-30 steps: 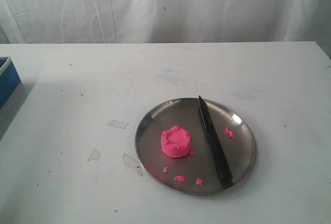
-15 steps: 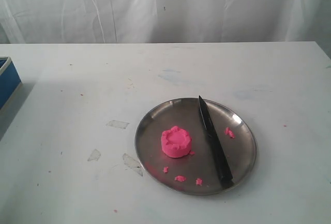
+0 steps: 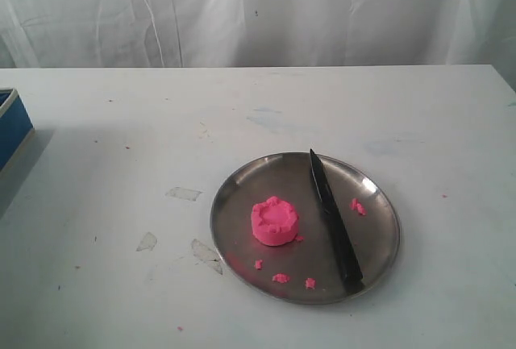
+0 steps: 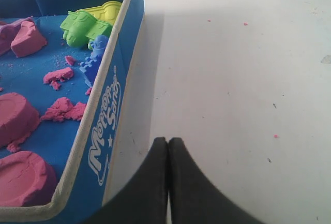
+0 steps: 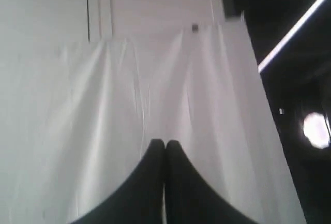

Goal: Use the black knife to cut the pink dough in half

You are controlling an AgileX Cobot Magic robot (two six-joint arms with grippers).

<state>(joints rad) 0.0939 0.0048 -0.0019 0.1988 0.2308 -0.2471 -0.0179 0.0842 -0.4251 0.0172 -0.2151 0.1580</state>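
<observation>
Dull-gleaming metal plate (image 3: 379, 244), matt black knife (image 3: 334, 222), lumpy soft pink dough (image 3: 274, 221), scuffed white table (image 3: 121, 139).

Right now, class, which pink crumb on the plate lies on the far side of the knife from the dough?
The crumb right of the knife; the other crumbs sit on the side of the dough.

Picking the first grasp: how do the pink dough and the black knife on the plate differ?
The pink dough is a short round puck, still whole; the black knife is long, slim and lies flat. The dough sits near the middle of the metal plate; the knife lies to its right, running front to back. They rest apart on that plate, no jaws near.
</observation>
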